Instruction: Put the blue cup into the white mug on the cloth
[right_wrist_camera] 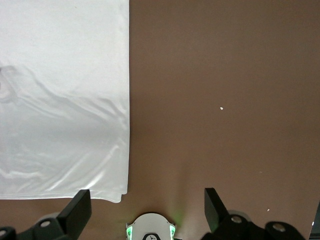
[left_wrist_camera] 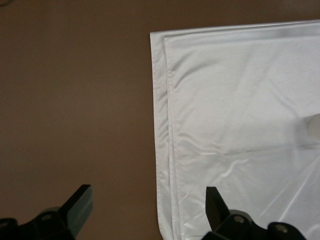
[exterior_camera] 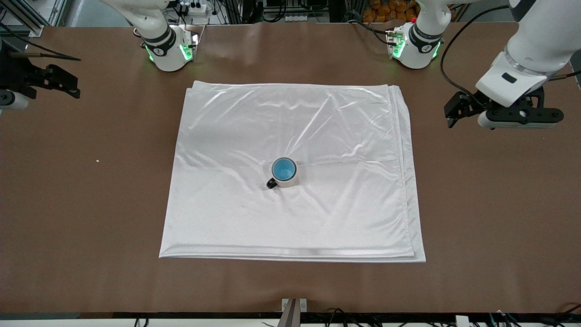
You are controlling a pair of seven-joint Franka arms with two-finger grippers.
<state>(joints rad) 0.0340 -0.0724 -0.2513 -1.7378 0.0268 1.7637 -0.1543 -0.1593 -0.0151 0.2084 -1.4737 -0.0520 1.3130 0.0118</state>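
The white mug [exterior_camera: 288, 182] stands upright near the middle of the cloth [exterior_camera: 317, 218], its black handle [exterior_camera: 271, 183] turned toward the front camera. The blue cup [exterior_camera: 283, 170] sits inside it, and only its bright blue inside shows. My left gripper [exterior_camera: 450, 113] hangs open and empty over bare table off the cloth's edge at the left arm's end. In the left wrist view the left gripper [left_wrist_camera: 148, 197] straddles the edge of the cloth [left_wrist_camera: 240, 125]. My right gripper [exterior_camera: 70, 84] is open and empty over bare table at the right arm's end. The right gripper [right_wrist_camera: 147, 197] shows wide open beside a corner of the cloth [right_wrist_camera: 60, 100].
The brown table [exterior_camera: 499, 204] lies bare around the cloth. The two arm bases [exterior_camera: 168, 50] [exterior_camera: 415, 45] stand along the table edge farthest from the front camera. A small white speck [exterior_camera: 97, 160] lies toward the right arm's end. A metal bracket [exterior_camera: 294, 306] sits at the nearest edge.
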